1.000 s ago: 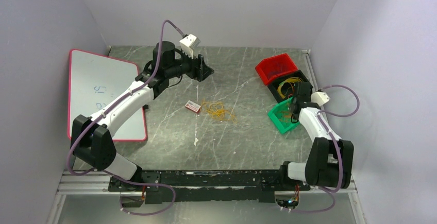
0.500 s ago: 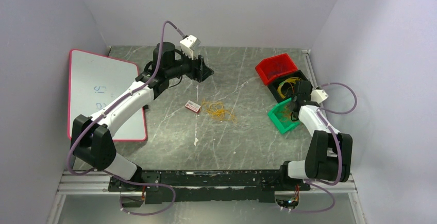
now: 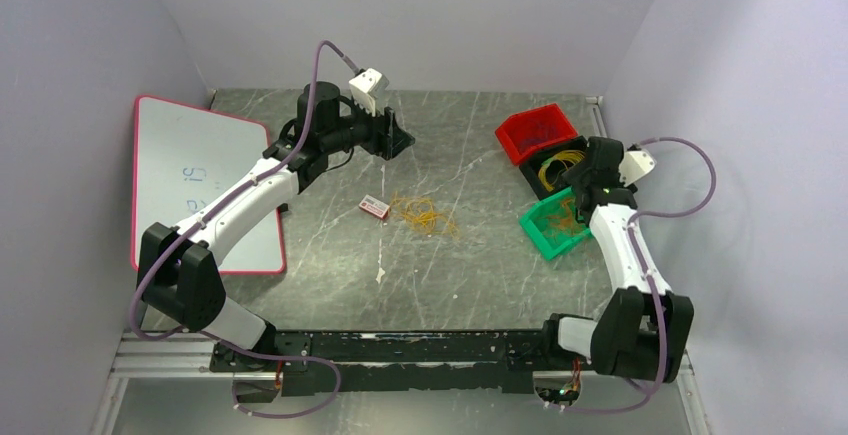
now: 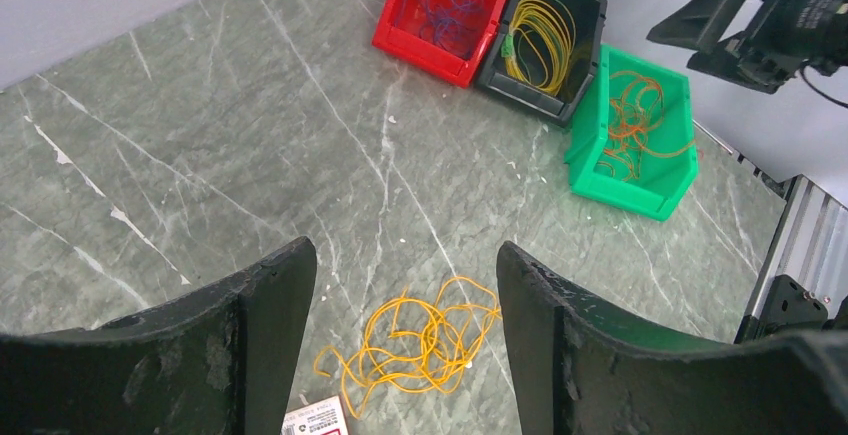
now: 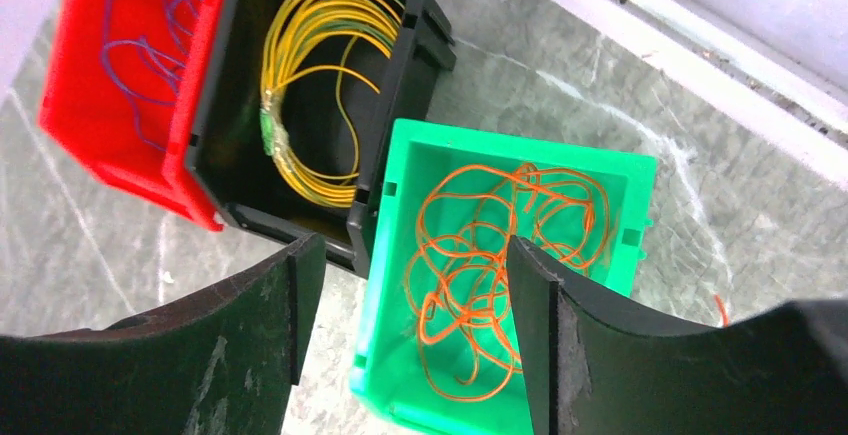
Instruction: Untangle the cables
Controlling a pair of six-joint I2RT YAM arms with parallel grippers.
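A loose tangle of yellow-orange cables [image 3: 425,215] lies mid-table, seen far below between my left fingers [image 4: 420,340]. My left gripper [image 3: 400,141] [image 4: 405,265] hovers high at the back of the table, open and empty. Orange cables [image 5: 500,255] lie coiled in the green bin [image 5: 390,245] [image 3: 545,240]. Yellow cables [image 5: 310,85] fill the black bin [image 5: 400,65], and thin purple wires [image 5: 140,45] sit in the red bin [image 5: 75,105]. My right gripper [image 3: 585,183] [image 5: 410,255] hangs above the green bin, open, holding nothing.
A small white-and-red label card [image 3: 374,207] lies just left of the table tangle. A pink-edged whiteboard [image 3: 195,180] rests at the left edge. The three bins stand in a row at the right, close to the wall and a metal rail [image 5: 700,65].
My right gripper has opened and lifted up and back from inside the green bin, leaving the orange cables there. The left arm has not moved.
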